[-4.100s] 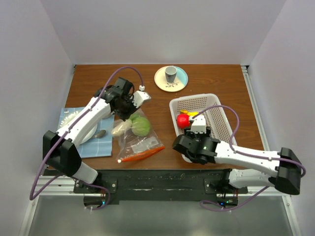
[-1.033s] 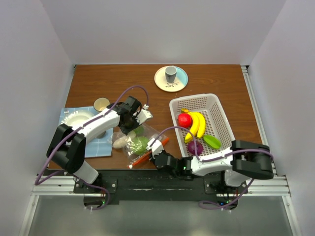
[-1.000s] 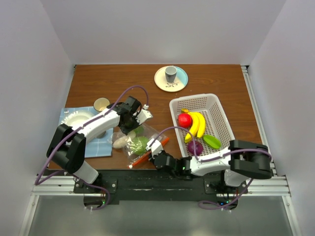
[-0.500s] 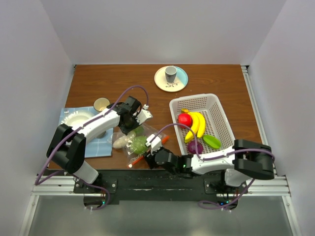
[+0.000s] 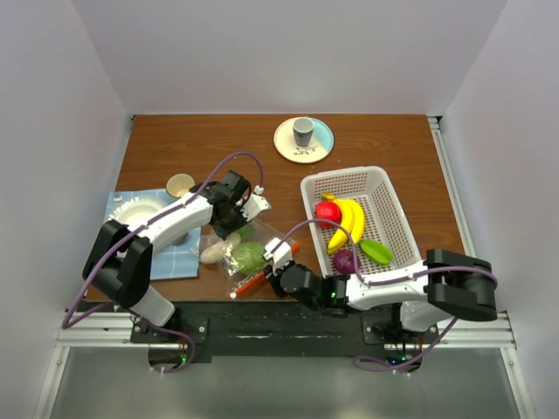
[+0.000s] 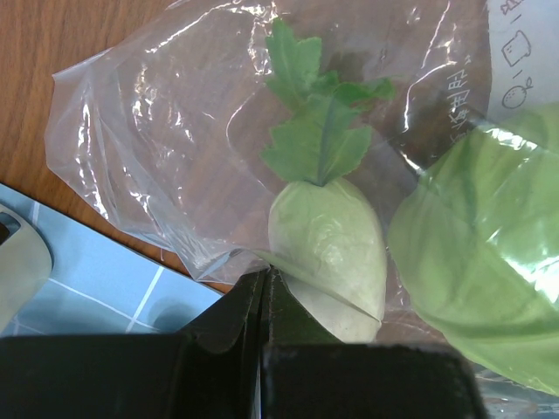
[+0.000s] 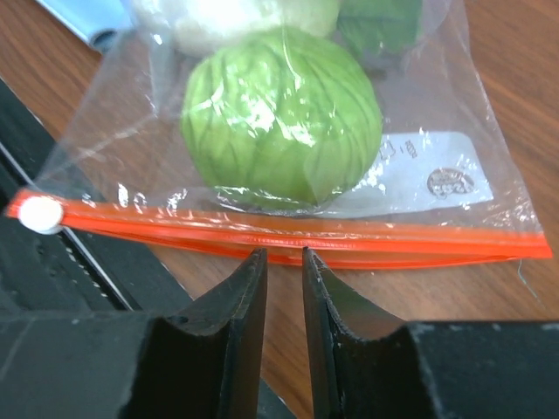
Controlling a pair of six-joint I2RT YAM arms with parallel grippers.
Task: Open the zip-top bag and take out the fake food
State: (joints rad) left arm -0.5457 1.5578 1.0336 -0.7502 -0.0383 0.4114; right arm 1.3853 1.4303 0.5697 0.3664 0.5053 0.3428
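Your left gripper (image 6: pixel 264 278) is pinched closed on a fold of the bag (image 5: pixel 255 247), at the edge nearest the blue cloth (image 6: pixel 87 288). The bag lies flat near the table's front edge, between the cloth and the basket (image 5: pixel 387 188). Its orange strip (image 7: pixel 349 237) is unzipped, its two lips parted along the middle (the white slider (image 7: pixel 39 214) sits at one end). Inside you can see a cabbage (image 7: pixel 281 118) and a cream piece (image 6: pixel 327 249) with green leaves, just beside each other. Your right gripper (image 7: pixel 284 257) sits just short of the strip, jaws a narrow slit apart with bare wood showing between them, gripping nothing. The basket holds a banana (image 5: pixel 348 220), red fruit (image 5: pixel 327 212), purple piece (image 5: pixel 345 260) and green piece (image 5: pixel 377 251).
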